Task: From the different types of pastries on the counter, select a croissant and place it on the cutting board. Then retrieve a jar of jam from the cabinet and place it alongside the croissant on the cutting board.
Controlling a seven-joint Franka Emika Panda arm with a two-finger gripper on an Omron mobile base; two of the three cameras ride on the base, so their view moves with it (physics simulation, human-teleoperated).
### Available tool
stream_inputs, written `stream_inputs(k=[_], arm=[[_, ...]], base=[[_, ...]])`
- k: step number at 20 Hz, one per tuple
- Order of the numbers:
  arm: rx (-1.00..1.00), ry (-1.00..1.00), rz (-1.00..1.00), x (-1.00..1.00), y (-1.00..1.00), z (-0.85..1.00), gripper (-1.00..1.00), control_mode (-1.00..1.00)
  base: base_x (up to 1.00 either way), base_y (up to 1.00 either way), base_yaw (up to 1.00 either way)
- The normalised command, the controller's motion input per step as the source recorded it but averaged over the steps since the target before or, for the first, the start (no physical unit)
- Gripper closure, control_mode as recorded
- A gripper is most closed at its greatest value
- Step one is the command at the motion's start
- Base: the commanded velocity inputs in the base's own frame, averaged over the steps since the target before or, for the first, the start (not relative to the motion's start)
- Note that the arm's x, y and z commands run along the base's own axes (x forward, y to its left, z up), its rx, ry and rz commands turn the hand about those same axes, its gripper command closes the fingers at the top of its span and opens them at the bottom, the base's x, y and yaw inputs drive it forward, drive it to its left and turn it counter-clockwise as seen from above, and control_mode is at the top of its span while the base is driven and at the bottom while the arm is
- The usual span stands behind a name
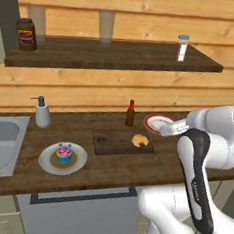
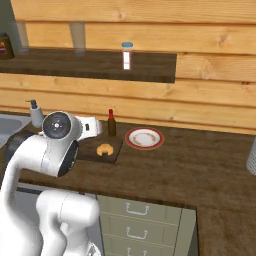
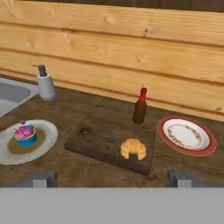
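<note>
A small golden-brown, crescent-shaped croissant (image 3: 133, 148) is seen lying on the right part of the dark wooden cutting board (image 3: 98, 141). From the left, a grey plate (image 3: 43, 142) is occupied by a pink-frosted cupcake (image 3: 25, 134) in a blue wrapper; a red-rimmed plate (image 3: 187, 135) is set right of the board. The gripper (image 3: 112, 178) is held wide open, grasping nothing.

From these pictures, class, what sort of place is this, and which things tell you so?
Most likely a kitchen: a steel sink set into a wooden counter, a soap dispenser beside it, and a croissant on a cutting board.
</note>
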Motion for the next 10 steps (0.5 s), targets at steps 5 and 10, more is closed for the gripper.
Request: stream_inputs(k=[5, 10], arm=[[-0.06, -0.39, 0.0, -1.0, 0.0, 0.19, -1.0, -1.0], [-0.06, -0.24, -0.12, -1.0, 0.23, -0.01, -1.0, -1.0]], base=[[0.0, 0.0, 0.0], [0.0, 0.0, 0.0]])
